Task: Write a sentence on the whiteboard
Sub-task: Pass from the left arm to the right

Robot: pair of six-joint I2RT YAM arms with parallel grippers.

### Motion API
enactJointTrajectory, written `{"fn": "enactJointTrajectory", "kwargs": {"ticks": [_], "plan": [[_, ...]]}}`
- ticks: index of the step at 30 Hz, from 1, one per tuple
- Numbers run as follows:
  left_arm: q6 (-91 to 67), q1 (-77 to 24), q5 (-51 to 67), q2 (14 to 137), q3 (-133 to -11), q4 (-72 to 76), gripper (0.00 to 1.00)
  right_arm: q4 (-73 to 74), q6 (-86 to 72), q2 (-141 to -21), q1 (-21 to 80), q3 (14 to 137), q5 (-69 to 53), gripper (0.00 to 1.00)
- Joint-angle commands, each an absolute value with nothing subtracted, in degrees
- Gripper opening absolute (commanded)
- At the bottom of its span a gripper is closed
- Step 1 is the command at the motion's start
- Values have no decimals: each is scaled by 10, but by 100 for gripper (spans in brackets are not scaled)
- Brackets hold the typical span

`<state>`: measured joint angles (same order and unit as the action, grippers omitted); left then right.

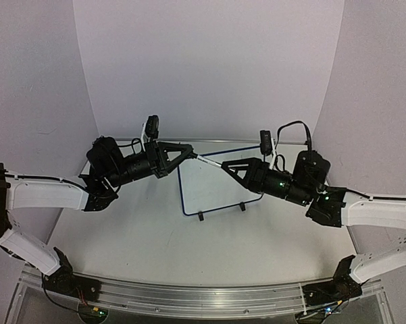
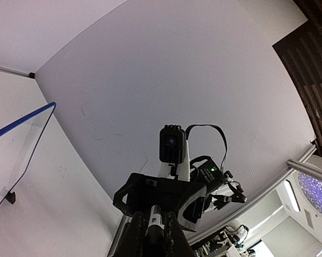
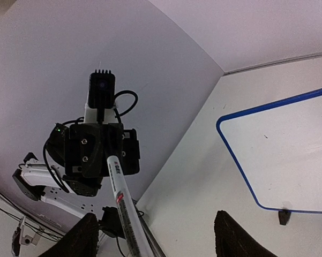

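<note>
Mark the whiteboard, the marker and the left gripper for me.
whiteboard (image 1: pixel 215 187): top view, on the bare white face inside the blue rim.
marker (image 3: pixel 120 198): right wrist view, on the white printed barrel.
left gripper (image 1: pixel 189 151): top view, at the fingertips closed on the marker's end.

We see a white desk (image 1: pixel 142 236) closed in on three sides by a plain, pale lilac backdrop (image 1: pixel 209 67). It curves round the desk's far edge and rises along its left and right edges. A silver metal rail (image 1: pixel 203 297) runs along the near edge. The light is soft and even, leaving only faint shadows on the desk. In the left wrist view, beyond the backdrop, we make out a dark slatted panel (image 2: pixel 311 64), a pale metal bar (image 2: pixel 311 168) and a bright, violet-speckled patch (image 2: pixel 317 193); we cannot tell whether that patch is a lamp or a window. In the right wrist view a thin dark seam (image 3: pixel 278 62) marks where the backdrop meets the desk.
</note>
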<state>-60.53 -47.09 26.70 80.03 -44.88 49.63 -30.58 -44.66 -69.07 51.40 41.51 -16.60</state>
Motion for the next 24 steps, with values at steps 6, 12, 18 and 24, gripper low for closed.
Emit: {"fn": "enactJointTrajectory", "kwargs": {"ticks": [6, 12, 18, 24], "plan": [[-625, -472, 269, 812, -463, 543, 0, -424, -489, -732, 513, 437, -228, 45], [-624, -472, 272, 813, -464, 528, 0, -426, -490, -732, 513, 433, -225, 39], [-621, -472, 277, 816, -471, 518, 0, -431, -492, -732, 513, 433, -226, 31], [-621, -472, 283, 818, -476, 508, 0, -436, -496, -740, 512, 434, -230, 24]]}}
